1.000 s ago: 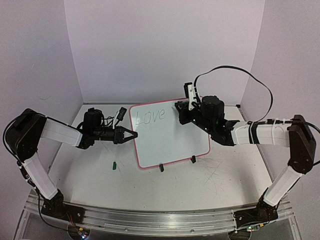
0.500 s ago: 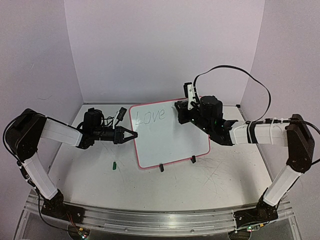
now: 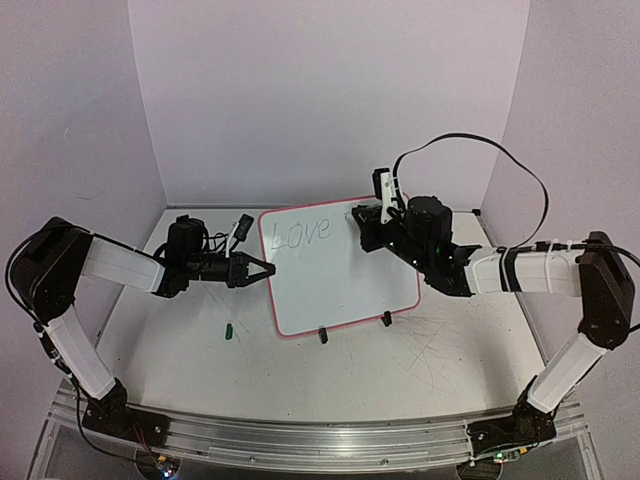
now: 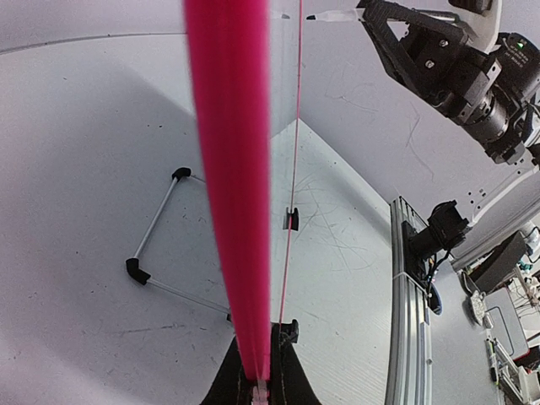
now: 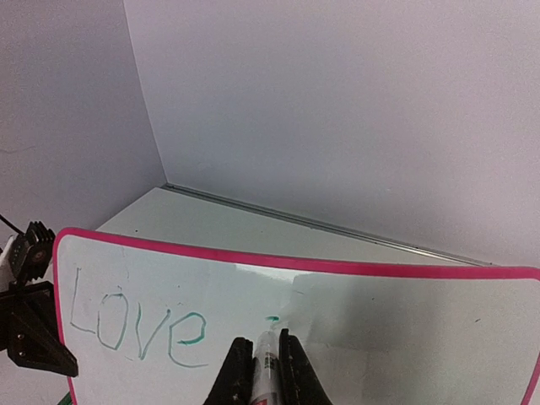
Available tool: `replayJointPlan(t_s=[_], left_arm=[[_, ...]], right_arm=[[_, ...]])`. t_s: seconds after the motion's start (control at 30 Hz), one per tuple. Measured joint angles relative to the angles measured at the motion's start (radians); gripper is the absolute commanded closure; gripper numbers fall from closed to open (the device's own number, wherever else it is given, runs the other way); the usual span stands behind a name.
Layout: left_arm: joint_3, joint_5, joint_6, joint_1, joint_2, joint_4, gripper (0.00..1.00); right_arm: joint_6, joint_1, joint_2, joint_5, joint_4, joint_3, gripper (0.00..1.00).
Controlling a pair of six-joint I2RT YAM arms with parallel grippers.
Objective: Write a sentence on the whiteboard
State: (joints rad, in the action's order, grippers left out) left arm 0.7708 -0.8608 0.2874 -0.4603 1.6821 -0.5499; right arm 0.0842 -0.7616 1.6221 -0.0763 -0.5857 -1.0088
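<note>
Lilac walls close round a white table (image 3: 400, 360). Seen from above, the board (image 3: 340, 285) stands near the table's middle on two black feet (image 3: 323, 336), leaning back, white inside a thin pink rounded frame. Thin green writing (image 3: 302, 235) reading "Love" runs along its upper left. My left claw (image 3: 262, 269) is clenched on the board's left edge, and my right claw (image 3: 366, 225) is up against the face's upper right. A small green piece (image 3: 228, 330) lies on the table near the board's lower left corner. My left wrist sees the pink frame edge-on, a thick band rising from between my closed fingers, with a wire stand (image 4: 156, 245) behind the board. At the top a white marker (image 4: 336, 15) points its dark tip at the face; I cannot tell whether it touches. My right wrist sees the face straight on: "Love" at the left, and a small green dab just right of it, directly above the marker, which my right claw grips tight.
</note>
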Motion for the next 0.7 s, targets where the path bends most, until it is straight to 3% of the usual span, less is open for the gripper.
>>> replayJointPlan(t_s=[0.7], left_arm=[[0.002, 0.000, 0.000, 0.000, -0.001, 0.002, 1.00]], right_arm=[[0.013, 0.000, 0.015, -0.007, 0.004, -0.001, 1.00]])
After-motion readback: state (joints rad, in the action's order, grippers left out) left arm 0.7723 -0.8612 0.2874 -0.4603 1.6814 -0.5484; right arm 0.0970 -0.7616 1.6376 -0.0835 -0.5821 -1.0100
